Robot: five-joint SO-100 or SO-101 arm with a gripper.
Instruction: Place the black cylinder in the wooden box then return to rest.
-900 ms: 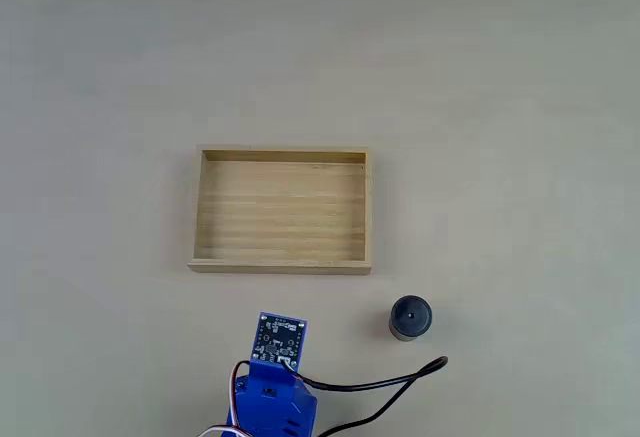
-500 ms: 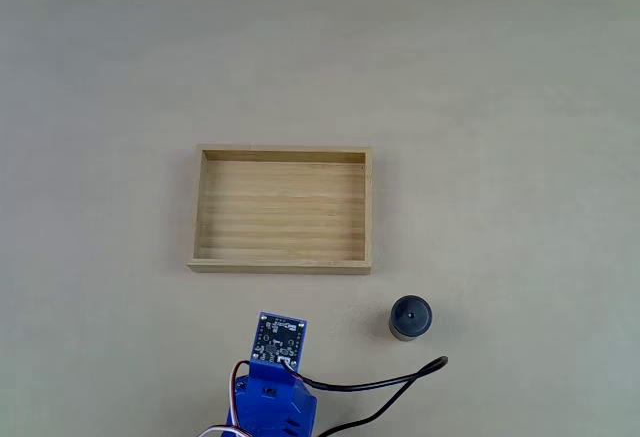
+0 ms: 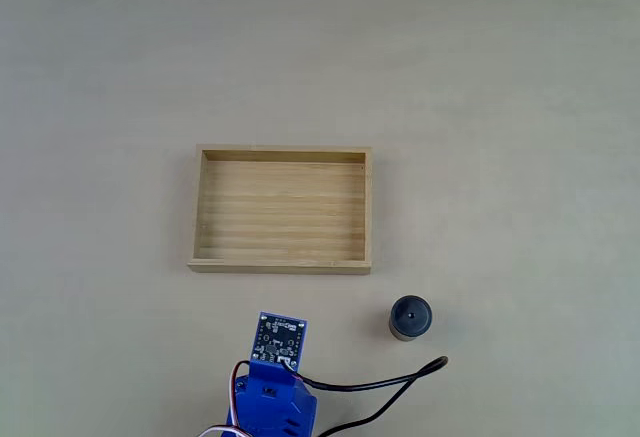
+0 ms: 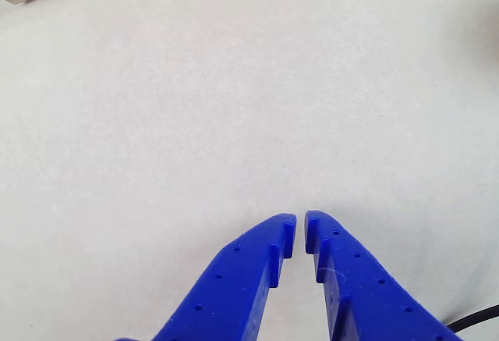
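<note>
Though near the gripper (image 4: 300,228), black cylinder (image 3: 410,317) apart.

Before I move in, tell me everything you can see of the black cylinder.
The black cylinder is small, short and upright on the table in the fixed view, with a round dark top, a central dimple and a greyish side. It stands outside the wooden box, below its lower right corner and apart from it. Nothing touches it but the table; a black cable passes just below, and the arm's circuit board is to its left.

Black cylinder (image 3: 410,317) upright on table; wooden box (image 3: 283,265) nearby, empty.
</note>
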